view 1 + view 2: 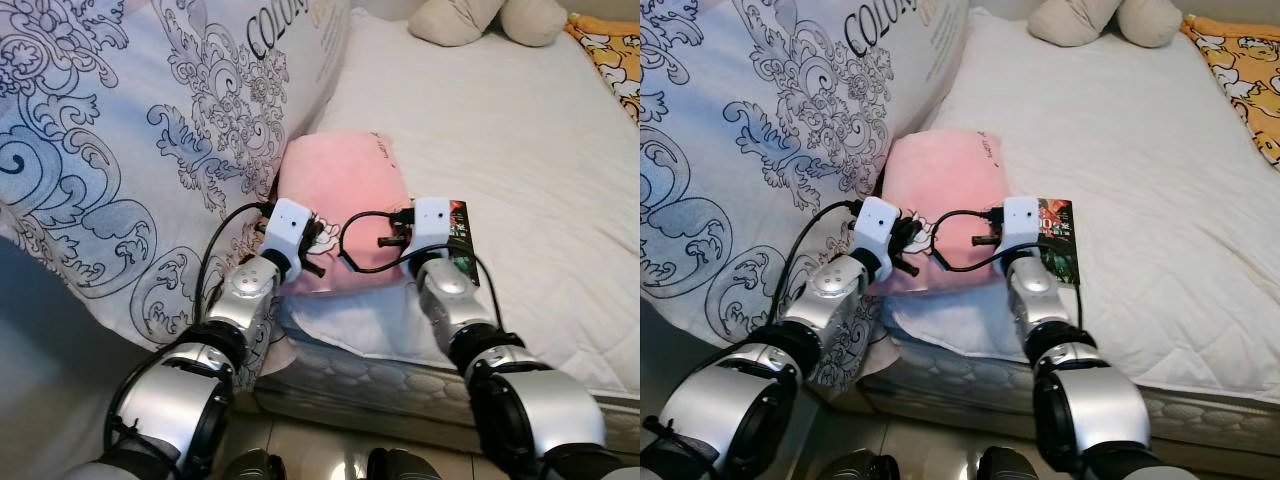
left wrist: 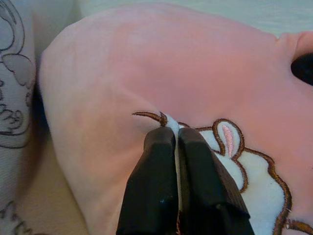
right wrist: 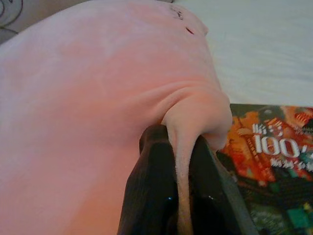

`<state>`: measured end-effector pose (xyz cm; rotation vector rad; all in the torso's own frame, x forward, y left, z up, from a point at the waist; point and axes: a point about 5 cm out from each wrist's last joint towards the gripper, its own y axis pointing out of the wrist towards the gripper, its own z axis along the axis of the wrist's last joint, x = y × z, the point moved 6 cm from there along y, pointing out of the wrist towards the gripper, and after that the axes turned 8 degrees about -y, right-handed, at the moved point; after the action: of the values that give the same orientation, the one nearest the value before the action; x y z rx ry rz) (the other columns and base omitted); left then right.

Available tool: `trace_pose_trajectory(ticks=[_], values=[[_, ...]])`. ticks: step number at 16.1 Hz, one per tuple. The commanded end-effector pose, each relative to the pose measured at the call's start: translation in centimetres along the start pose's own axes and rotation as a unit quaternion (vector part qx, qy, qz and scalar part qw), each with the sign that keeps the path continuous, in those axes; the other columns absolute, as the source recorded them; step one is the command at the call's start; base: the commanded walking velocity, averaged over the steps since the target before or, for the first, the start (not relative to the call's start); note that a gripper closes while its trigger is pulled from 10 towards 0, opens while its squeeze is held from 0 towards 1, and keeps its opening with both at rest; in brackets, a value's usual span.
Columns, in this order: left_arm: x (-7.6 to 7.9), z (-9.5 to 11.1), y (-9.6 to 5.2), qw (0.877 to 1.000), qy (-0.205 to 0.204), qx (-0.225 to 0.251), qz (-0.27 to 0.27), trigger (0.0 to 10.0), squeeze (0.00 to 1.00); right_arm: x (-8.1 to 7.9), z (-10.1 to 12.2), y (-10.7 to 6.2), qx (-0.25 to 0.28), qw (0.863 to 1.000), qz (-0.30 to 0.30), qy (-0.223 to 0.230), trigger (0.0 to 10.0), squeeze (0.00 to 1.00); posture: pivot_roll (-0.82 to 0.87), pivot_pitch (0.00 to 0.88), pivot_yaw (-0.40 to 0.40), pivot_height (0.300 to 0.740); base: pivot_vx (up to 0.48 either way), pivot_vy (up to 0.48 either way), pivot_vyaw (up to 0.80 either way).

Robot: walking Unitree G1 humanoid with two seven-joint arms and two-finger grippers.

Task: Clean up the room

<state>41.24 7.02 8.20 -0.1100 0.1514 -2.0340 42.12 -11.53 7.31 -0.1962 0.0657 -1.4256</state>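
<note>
Pink pillow (image 1: 343, 185) is lying on the bed, near edge at 6 o'clock from your head cam, both grippers clamped on it.

Left gripper (image 2: 171, 134): fingers (image 2: 156, 161) pressed together, pinching a fold of the pillow's plush right at the brown embroidered outline and white patch. You're seeing almost no gap between the pads.

Right gripper (image 3: 182, 147): fingers (image 3: 151, 166) squeezing a bunched ridge of pink fabric at the pillow's near right corner. Fabric is puckering up between them.

Materials: pillow is soft, velvety, rounded at the corners, sagging slightly where it's being gripped. White mattress cover (image 1: 520, 150) is looking smooth, with light wrinkles. A glossy book (image 1: 1060, 240) with an orange and green printed cover is lying flat on the bed at 3 o'clock of the pillow, touching or just under its right corner, directly beside the right gripper.

Edges and room: large white quilt (image 1: 130, 130) with grey scroll print is pressing against the pillow's side at 9 o'clock, draping over the bed edge. Open mattress is stretching away at 1 to 3 o'clock. A beige plush toy (image 1: 480, 20) is sitting at 12 o'clock, well apart. An orange patterned blanket (image 1: 610, 60) is showing at the far 2 o'clock corner.
</note>
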Motion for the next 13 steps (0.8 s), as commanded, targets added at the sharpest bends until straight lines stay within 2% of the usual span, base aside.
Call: trace_pose_trajectory(ticks=[1, 2, 4, 6, 8, 11, 12, 13], values=[[-2.4, -0.7, -0.8, 0.999, 0.017, -0.024, 0.022, 10.0, 1.0, 1.8, -1.3, -0.5, -0.018, 0.998, -0.053, 0.037, 10.0, 0.87, -0.06, 0.134, 0.042, 0.736, 0.0, 0.0, 0.0], [-2.3, -0.4, -0.7, 0.999, 0.022, -0.021, 0.015, 10.0, 1.0, 1.3, -1.7, -0.6, -0.021, 0.997, -0.053, 0.043, 10.0, 1.0, -0.06, 0.129, 0.043, 0.736, 0.0, 0.0, 0.0], [-2.0, 0.5, -0.6, 0.999, 0.049, -0.01, -0.006, 10.0, 1.0, 0.1, -2.5, -1.0, -0.026, 0.997, -0.051, 0.05, 10.0, 1.0, -0.06, 0.118, 0.045, 0.736, 0.0, 0.0, 0.0], [-2.1, 1.6, -0.6, 0.998, 0.066, 0.01, -0.015, 10.0, 1.0, -0.9, -2.2, -1.1, -0.014, 0.998, -0.048, 0.046, 10.0, 1.0, -0.06, 0.103, 0.052, 0.736, 0.0, 0.0, 0.0], [-3.1, 4.2, -0.6, 0.996, 0.072, 0.054, -0.009, 10.0, 1.0, -2.3, -1.4, -1.1, 0.008, 0.998, -0.039, 0.048, 10.0, 1.0, -0.06, 0.071, 0.056, 0.736, 0.0, 0.0, 0.0], [-4.2, 7.4, -1.2, 0.991, 0.058, 0.118, 0.006, 10.0, 1.0, -4.6, 0.1, -1.1, 0.038, 0.995, -0.019, 0.088, 10.0, 1.0, -0.05, 0.011, 0.058, 0.736, 0.0, 0.0, 0.0], [-4.3, 8.0, -1.3, 0.99, 0.057, 0.131, 0.008, 10.0, 1.0, -5.2, 0.3, -1.1, 0.04, 0.994, -0.013, 0.102, 10.0, 1.0, -0.05, 0.0, 0.059, 0.736, 0.0, 0.0, 0.0], [-4.1, 9.1, -1.7, 0.986, 0.054, 0.157, 0.004, 10.0, 1.0, -6.5, 0.4, -1.2, 0.037, 0.991, -0.002, 0.129, 10.0, 1.0, -0.04, 0.0, 0.056, 0.736, 0.0, 0.0, 0.0]])
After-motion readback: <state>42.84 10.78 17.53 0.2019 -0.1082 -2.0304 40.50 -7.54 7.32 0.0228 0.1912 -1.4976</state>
